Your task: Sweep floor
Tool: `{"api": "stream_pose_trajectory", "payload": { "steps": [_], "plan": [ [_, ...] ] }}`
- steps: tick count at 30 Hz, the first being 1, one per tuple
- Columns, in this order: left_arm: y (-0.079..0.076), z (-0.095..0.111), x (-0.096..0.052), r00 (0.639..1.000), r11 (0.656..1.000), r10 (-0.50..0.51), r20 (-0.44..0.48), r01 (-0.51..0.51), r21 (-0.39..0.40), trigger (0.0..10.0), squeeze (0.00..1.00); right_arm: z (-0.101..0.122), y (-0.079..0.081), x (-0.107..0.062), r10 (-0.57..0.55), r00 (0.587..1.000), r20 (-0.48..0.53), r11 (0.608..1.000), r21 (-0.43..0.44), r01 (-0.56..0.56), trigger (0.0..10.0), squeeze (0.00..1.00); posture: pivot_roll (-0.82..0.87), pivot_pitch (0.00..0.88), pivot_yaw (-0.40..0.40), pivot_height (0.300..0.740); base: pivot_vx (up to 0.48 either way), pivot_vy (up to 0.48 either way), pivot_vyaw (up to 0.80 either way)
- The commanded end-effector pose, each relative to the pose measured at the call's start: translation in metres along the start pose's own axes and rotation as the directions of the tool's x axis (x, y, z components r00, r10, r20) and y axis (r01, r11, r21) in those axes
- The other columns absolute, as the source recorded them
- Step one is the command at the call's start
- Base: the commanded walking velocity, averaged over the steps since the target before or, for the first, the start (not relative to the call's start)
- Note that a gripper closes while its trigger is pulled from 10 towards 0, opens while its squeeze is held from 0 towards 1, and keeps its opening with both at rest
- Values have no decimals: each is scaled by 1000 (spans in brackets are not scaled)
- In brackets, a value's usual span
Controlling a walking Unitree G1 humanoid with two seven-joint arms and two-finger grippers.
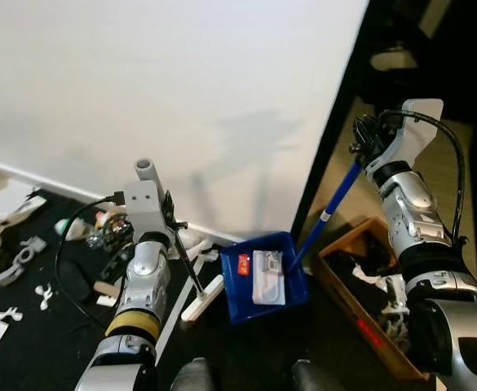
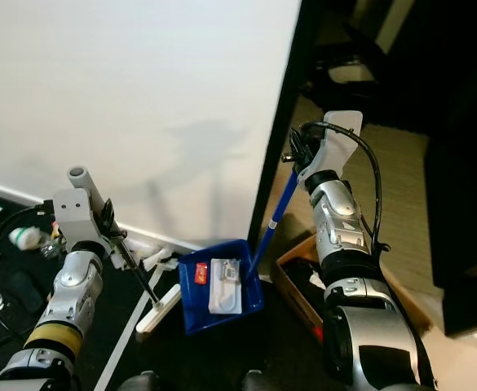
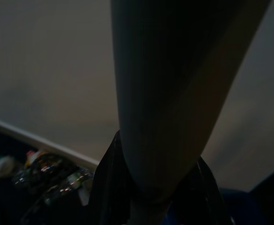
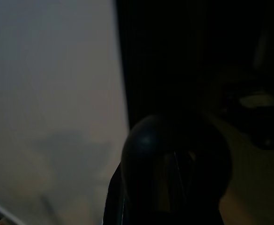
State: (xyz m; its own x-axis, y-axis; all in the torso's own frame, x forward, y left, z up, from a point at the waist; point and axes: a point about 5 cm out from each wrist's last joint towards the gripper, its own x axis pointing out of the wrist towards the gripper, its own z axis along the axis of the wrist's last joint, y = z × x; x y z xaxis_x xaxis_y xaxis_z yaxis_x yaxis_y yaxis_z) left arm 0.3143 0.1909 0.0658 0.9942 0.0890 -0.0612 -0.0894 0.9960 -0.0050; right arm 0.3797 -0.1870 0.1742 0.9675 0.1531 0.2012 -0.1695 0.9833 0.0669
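- While the right gripper (image 1: 367,137) clamps the blue plastic dustpan's (image 1: 264,277) long handle (image 1: 329,211), the pan sits on the dark floor (image 1: 50,342).
- Left gripper (image 1: 166,213) clasps the slim broom (image 1: 199,287) — its white head just left of the pan, shaft slanting pan-ward.

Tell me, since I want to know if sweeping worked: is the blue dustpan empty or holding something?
Holding something. The blue dustpan has white pieces of litter and a small red scrap lying inside it.
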Motion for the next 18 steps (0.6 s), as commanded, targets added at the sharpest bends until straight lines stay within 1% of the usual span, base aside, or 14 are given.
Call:
{"api": "stream_pose_trajectory", "payload": {
  "steps": [1, 7, 18],
  "plan": [
    [0, -2, -2, 1000, 1000, -5, -8, 5, 9, 10000, 0, 11, -7, 0, -13, 999, 41, 1000, -19, 14, 10000, 0, 13, 41, -27, 740, 0, 0, -800],
    [-1, -2, -1, 1000, 1000, -6, -9, 6, 7, 10000, 0, 6, -5, -2, -14, 1000, 21, 1000, -7, 15, 10000, 0, 15, 44, -28, 740, 0, 0, -800],
    [0, -1, -1, 1000, 1000, -2, -10, 2, 7, 10000, 0, 13, -3, 1, -5, 999, 33, 1000, 1, 5, 10000, 0, 14, 45, -29, 740, 0, 0, -800]
  ]
}}
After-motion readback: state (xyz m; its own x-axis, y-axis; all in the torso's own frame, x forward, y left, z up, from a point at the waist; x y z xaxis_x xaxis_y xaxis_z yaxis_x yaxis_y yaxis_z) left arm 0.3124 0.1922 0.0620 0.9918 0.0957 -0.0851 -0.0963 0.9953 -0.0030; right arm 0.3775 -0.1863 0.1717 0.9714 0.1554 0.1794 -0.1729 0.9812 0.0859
